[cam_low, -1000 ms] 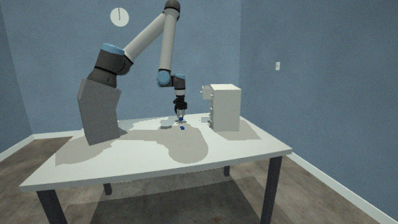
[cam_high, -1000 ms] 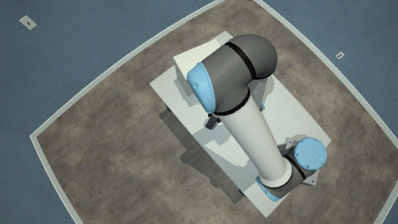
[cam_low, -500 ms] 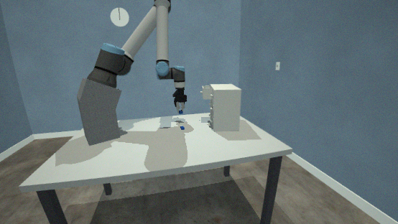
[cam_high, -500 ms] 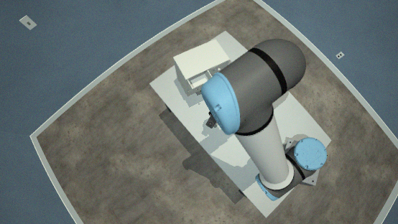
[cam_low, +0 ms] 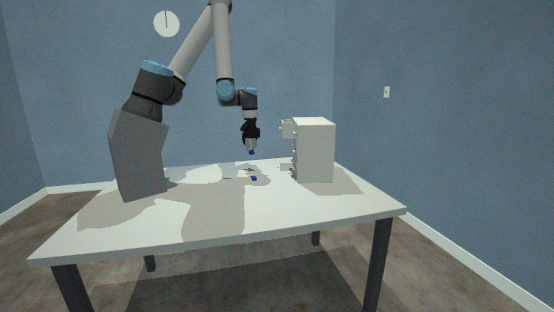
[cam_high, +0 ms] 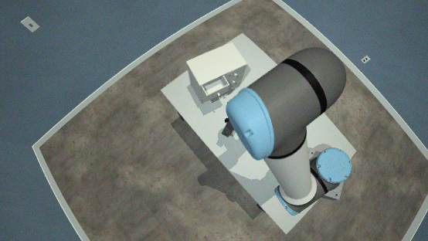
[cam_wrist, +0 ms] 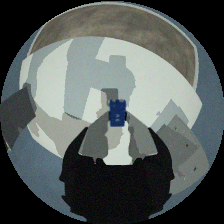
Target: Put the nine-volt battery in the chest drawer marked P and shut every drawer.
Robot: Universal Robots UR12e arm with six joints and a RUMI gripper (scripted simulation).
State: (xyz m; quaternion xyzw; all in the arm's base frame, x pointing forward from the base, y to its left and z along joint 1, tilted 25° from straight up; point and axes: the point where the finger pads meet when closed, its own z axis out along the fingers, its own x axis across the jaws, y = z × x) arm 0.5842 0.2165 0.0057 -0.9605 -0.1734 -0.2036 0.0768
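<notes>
Blue walls enclose a pale surface (cam_high: 270, 220) (cam_low: 215, 240) (cam_wrist: 45, 75). Above it, the blue battery (cam_low: 251, 152) (cam_wrist: 117, 113) is clamped in the pincer (cam_low: 251, 151) (cam_wrist: 117, 111), presumably raised for clearance; beyond the pincer, a chest drawer (cam_high: 211, 92) (cam_low: 287, 129) is left open, likely to receive it.

Tool (cam_high: 228, 130) (cam_low: 251, 149) (cam_wrist: 117, 111) higher, blue block (cam_low: 251, 152) (cam_wrist: 117, 113) raised
</notes>
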